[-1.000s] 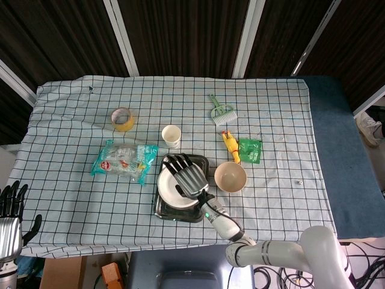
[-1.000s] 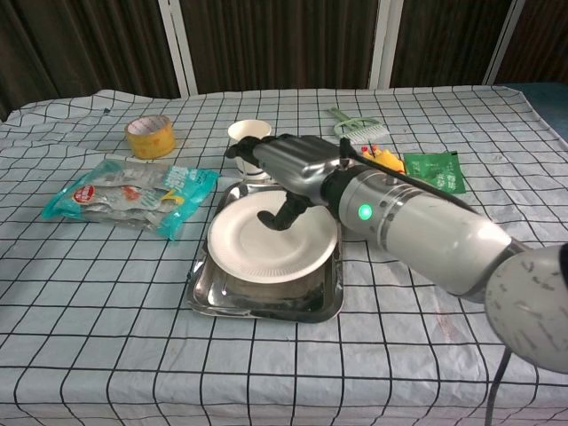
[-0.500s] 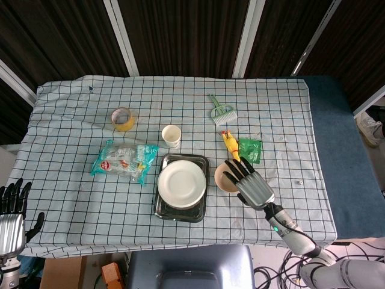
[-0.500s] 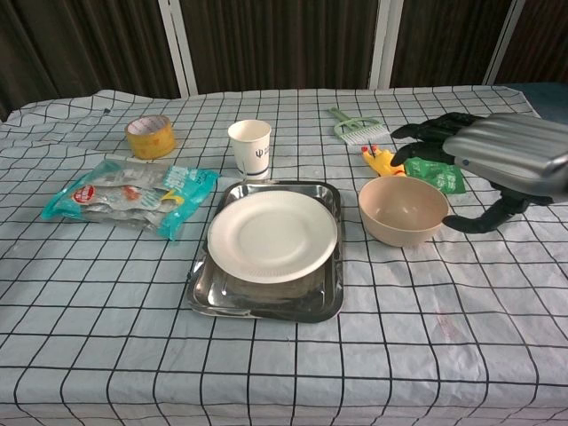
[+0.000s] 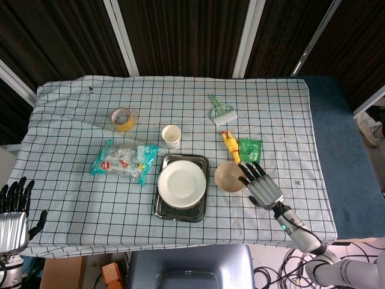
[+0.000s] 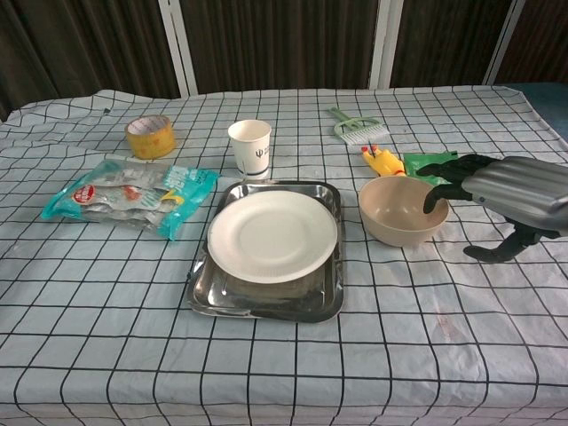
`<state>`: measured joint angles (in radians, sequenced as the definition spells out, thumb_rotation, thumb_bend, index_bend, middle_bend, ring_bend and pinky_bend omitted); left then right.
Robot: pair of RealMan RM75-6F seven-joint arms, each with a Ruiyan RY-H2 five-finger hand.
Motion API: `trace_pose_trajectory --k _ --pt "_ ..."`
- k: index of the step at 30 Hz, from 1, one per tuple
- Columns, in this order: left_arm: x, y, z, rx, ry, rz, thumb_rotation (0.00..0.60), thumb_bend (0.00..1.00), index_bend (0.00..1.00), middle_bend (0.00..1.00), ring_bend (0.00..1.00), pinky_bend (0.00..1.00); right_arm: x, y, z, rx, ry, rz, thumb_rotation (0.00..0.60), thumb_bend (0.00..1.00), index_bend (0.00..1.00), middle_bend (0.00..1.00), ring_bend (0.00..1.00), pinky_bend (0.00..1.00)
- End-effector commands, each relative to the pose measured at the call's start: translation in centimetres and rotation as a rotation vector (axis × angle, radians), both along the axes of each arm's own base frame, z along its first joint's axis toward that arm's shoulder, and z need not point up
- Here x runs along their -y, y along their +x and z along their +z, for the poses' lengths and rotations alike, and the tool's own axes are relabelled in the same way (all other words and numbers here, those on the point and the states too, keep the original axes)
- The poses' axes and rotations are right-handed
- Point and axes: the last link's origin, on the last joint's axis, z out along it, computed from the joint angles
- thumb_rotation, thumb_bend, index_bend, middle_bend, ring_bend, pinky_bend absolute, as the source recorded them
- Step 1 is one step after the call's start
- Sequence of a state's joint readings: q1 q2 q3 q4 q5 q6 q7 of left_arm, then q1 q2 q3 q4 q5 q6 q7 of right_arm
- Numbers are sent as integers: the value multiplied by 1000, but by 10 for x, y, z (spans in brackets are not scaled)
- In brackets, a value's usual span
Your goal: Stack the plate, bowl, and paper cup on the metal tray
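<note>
A white plate (image 5: 181,183) (image 6: 272,235) lies on the metal tray (image 5: 163,210) (image 6: 266,304) near the table's front middle. Just right of the tray stands a beige bowl (image 5: 229,176) (image 6: 399,209), upright. A white paper cup (image 5: 171,136) (image 6: 249,146) stands behind the tray. My right hand (image 5: 263,188) (image 6: 510,197) hovers at the bowl's right side, fingers spread and reaching to its rim, holding nothing. My left hand (image 5: 13,215) hangs off the table's front left corner, fingers apart and empty.
A snack bag (image 5: 124,161) lies left of the tray, a yellow tape roll (image 5: 123,118) behind it. A green brush (image 5: 220,111), a yellow toy chicken (image 5: 230,145) and a green packet (image 5: 249,150) sit behind the bowl.
My right hand left the plate on the tray, swung right past the bowl and now sits lower at the bowl's right rim. The left hand barely shifted.
</note>
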<state>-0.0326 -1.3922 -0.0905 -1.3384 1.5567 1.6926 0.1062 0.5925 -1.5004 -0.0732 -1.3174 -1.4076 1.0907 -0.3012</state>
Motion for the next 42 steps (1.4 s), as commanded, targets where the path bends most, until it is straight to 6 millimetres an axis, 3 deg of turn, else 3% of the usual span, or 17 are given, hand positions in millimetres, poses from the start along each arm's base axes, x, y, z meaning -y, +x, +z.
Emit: trace_pose_trajectory --k 1,6,13,21,30,36,42 --pt "0 -1 0 0 2 3 600 350 0 0 0 0 5 -1 -13 22 14 -14 600 257 361 0 0 0" --pt "-1 -1 1 2 4 3 600 350 0 0 0 0 9 -2 -16 55 -6 -15 600 362 485 0 0 0" --pt "-1 -1 2 9 -1 -3 600 349 0 0 0 0 13 2 -20 67 -11 -10 600 401 583 0 0 0" --pt "0 -1 3 9 6 -5 600 349 0 0 0 0 17 17 -18 121 -35 23 600 457 636 0 0 0" --pt "0 -2 3 18 3 -7 600 349 0 0 0 0 25 68 -13 227 -62 107 600 457 660 0 0 0" --pt "1 -1 4 21 8 -9 600 350 0 0 0 0 22 114 -29 242 -43 191 600 457 652 0 0 0" --pt "2 -2 5 23 8 -8 600 350 0 0 0 0 16 141 -59 224 -27 253 600 457 651 0 0 0"
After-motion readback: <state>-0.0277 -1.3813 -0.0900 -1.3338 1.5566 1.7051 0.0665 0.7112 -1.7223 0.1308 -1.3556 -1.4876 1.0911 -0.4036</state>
